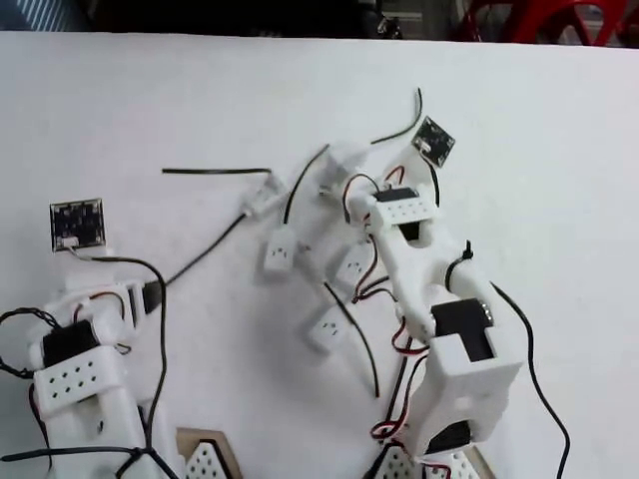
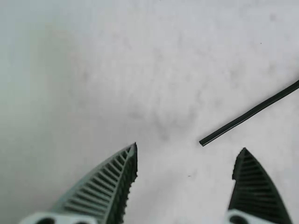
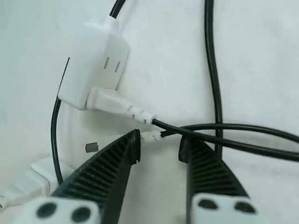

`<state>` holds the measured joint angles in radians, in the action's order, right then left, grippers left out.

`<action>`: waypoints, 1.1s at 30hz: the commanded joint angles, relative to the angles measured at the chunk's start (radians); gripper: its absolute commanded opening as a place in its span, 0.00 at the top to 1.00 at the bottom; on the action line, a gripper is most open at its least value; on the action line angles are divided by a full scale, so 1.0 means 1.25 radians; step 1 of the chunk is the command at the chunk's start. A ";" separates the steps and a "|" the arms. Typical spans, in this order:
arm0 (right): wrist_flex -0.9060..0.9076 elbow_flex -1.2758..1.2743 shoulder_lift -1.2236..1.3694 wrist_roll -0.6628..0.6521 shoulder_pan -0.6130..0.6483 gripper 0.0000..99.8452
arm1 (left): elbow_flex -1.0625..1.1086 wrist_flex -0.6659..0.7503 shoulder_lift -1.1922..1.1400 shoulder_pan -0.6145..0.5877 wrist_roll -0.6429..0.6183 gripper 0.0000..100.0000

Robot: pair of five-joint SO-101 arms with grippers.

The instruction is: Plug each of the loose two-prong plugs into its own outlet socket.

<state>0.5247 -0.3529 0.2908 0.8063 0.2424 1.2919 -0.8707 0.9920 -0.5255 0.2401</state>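
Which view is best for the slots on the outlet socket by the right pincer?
Right wrist view: outlet socket close up, both slots facing the camera. High view gives the sockets as small white blocks, slots indistinct. Left wrist view looks at table and a black cord.

- The left arm (image 1: 75, 384), at 7 o'clock in the high view, was white plastic with a perforated plate and black cables (image 1: 160, 329).
- The right arm (image 1: 439, 299), at 5 o'clock, was white with red wires (image 1: 397, 344).
- The left tool (image 2: 188, 148) and right tool (image 3: 160, 137) had black, ribbed, pointed fingers (image 3: 103, 172).
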 commanded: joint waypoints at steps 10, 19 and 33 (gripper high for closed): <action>0.021 0.064 -0.001 0.036 -0.020 0.86 | 0.002 0.017 0.026 -0.002 0.002 0.68; 0.024 0.104 0.067 0.036 -0.019 0.87 | 0.002 0.017 0.026 -0.002 0.002 0.68; 0.148 0.164 0.079 0.029 -0.024 0.98 | 0.004 0.017 0.026 -0.002 0.002 0.68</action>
<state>0.6782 -0.1734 0.4196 0.8462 0.2179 1.3027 -0.8692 0.9920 -0.5255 0.2401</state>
